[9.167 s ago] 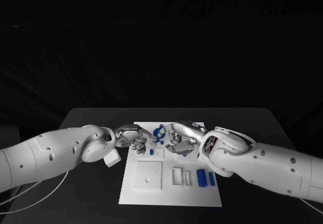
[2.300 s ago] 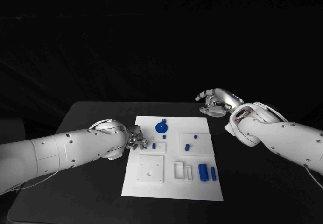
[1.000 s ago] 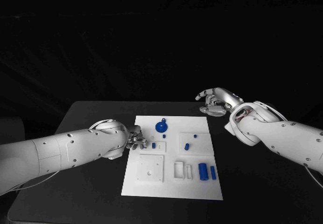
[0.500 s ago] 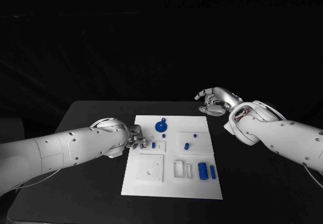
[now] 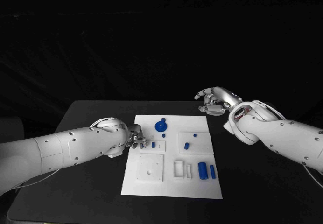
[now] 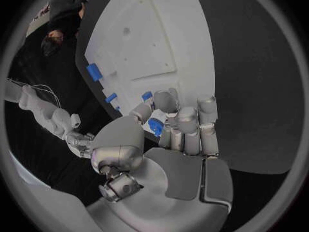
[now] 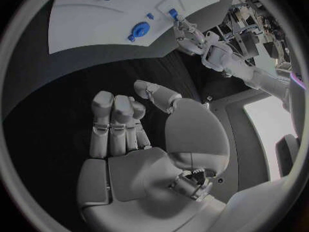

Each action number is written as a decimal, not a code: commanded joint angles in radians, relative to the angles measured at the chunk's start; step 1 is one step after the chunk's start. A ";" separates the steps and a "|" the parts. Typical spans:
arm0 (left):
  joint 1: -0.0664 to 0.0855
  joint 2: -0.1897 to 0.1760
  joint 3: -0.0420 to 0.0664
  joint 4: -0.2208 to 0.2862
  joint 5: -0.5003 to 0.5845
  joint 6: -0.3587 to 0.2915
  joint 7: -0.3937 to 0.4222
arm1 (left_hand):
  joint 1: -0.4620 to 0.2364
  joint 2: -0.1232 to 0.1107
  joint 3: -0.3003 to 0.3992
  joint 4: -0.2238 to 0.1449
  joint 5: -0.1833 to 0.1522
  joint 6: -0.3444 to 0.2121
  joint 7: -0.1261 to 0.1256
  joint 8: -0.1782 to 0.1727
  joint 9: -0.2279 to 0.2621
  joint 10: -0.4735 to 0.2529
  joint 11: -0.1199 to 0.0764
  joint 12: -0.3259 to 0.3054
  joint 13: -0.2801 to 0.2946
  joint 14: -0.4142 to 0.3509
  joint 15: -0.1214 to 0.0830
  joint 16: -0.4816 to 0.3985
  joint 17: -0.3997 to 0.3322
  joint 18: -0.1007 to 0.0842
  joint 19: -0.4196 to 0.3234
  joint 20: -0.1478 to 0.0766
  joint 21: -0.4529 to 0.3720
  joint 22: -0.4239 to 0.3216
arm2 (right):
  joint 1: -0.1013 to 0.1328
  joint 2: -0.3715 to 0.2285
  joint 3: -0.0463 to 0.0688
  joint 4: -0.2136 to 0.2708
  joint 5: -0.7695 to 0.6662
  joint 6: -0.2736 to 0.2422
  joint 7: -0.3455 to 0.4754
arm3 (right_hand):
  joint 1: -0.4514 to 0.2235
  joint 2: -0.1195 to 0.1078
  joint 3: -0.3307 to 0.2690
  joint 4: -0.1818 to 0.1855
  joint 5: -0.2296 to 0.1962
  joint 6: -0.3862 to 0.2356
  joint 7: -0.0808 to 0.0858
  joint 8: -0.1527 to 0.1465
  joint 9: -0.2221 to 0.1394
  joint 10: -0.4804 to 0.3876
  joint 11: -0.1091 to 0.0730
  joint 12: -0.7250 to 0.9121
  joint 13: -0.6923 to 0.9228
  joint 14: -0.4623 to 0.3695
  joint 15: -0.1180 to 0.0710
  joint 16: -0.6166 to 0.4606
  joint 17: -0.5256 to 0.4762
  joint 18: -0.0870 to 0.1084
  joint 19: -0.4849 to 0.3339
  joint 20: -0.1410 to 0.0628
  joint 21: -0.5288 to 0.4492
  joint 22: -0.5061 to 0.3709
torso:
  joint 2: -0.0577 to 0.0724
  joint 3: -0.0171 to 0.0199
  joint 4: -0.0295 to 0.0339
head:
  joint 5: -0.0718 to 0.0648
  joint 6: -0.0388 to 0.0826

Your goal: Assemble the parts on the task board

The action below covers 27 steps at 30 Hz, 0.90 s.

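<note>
- Progress is judged partial: a blue round part (image 5: 161, 126) and small blue pegs (image 5: 187, 146) are seen seated near the middle of the task board (image 5: 168, 186), while two blue cylinders (image 5: 202, 170) lie loose at its lower right.
- A small blue part (image 6: 156, 127) is pinched in the left hand (image 6: 174, 126) at the board's left edge, centre-left of the frame.
- Nothing is held by the right hand (image 5: 216, 101), upper right, off the board, fingers loosely curled but apart.
</note>
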 commanded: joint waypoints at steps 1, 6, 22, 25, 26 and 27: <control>-0.016 0.009 -0.009 0.007 -0.001 0.032 0.000 | -0.002 -0.018 -0.004 0.007 -0.052 0.103 -0.059 -0.004 -0.002 -0.003 -0.007 0.007 -0.002 0.025 -0.033 0.001 -0.002 0.001 0.010 -0.118 0.000 0.010 | 0.000 0.001 0.001 0.000 -0.001 0.010 0.008 | 0.000 -0.006 0.004 0.002 0.003 0.001 0.008 0.006 0.001 0.002 0.007 -0.005 0.002 -0.002 0.007 0.005 -0.001 0.032 -0.001 -0.006 0.006 0.018 | 0.000 0.0001 0.0000 | 0.000 -0.001; -0.016 0.008 -0.009 0.006 -0.001 0.030 0.000 | -0.006 -0.037 -0.008 0.018 -0.099 0.108 -0.059 -0.011 -0.007 -0.004 -0.007 0.009 -0.005 0.026 -0.033 0.000 -0.004 0.001 0.012 -0.118 -0.004 0.007 | 0.000 0.002 0.001 -0.001 -0.001 0.010 0.008 | 0.000 -0.006 0.004 0.002 0.004 0.001 0.008 0.006 0.001 0.002 0.007 -0.005 0.002 -0.002 0.007 0.005 -0.001 0.032 -0.001 -0.006 0.006 0.018 | 0.000 0.0004 0.0006 | -0.001 -0.002; -0.016 0.009 -0.009 0.004 -0.001 0.018 -0.001 | -0.026 -0.104 -0.018 0.069 -0.181 0.118 -0.060 -0.024 -0.013 -0.006 -0.008 0.013 -0.013 0.027 -0.034 -0.001 -0.006 0.004 0.016 -0.119 -0.010 0.005 | 0.000 0.002 0.001 0.000 -0.001 0.010 0.008 | 0.000 -0.006 0.004 0.002 0.004 0.001 0.008 0.006 0.001 0.003 0.007 -0.005 0.003 -0.002 0.007 0.005 -0.001 0.032 -0.002 -0.006 0.007 0.018 | 0.000 0.0004 0.0000 | -0.002 -0.002; -0.016 0.009 -0.009 0.001 -0.001 0.012 -0.002 | -0.027 -0.109 -0.018 0.075 -0.192 0.118 -0.060 -0.026 -0.013 -0.006 -0.008 0.014 -0.014 0.027 -0.034 -0.001 -0.007 0.004 0.016 -0.119 -0.011 0.005 | 0.000 0.002 0.001 0.000 -0.001 0.010 0.009 | 0.000 -0.006 0.004 0.002 0.004 0.001 0.008 0.006 0.001 0.003 0.007 -0.006 0.003 -0.002 0.007 0.005 -0.001 0.032 -0.002 -0.006 0.007 0.018 | 0.000 0.0004 0.0000 | -0.002 0.000; -0.016 0.009 -0.009 0.000 -0.001 0.011 -0.002 | -0.028 -0.110 -0.018 0.077 -0.196 0.118 -0.060 -0.026 -0.013 -0.006 -0.008 0.014 -0.014 0.027 -0.034 -0.001 -0.007 0.004 0.016 -0.119 -0.011 0.005 | 0.000 0.002 0.001 0.000 -0.001 0.010 0.009 | 0.000 -0.006 0.004 0.002 0.004 0.001 0.008 0.006 0.001 0.003 0.007 -0.006 0.003 -0.002 0.007 0.005 -0.001 0.032 -0.002 -0.006 0.007 0.018 | 0.000 0.0002 -0.0001 | -0.002 0.001; -0.016 0.009 -0.009 0.000 -0.001 0.010 -0.003 | -0.028 -0.110 -0.018 0.078 -0.196 0.118 -0.060 -0.026 -0.013 -0.006 -0.008 0.014 -0.014 0.027 -0.034 -0.001 -0.007 0.004 0.016 -0.120 -0.011 0.005 | 0.000 0.002 0.001 0.000 -0.001 0.010 0.009 | 0.000 -0.006 0.004 0.002 0.004 0.001 0.008 0.006 0.001 0.003 0.007 -0.006 0.003 -0.002 0.007 0.005 -0.001 0.032 -0.002 -0.006 0.007 0.018 | 0.000 0.0005 -0.0001 | -0.002 0.001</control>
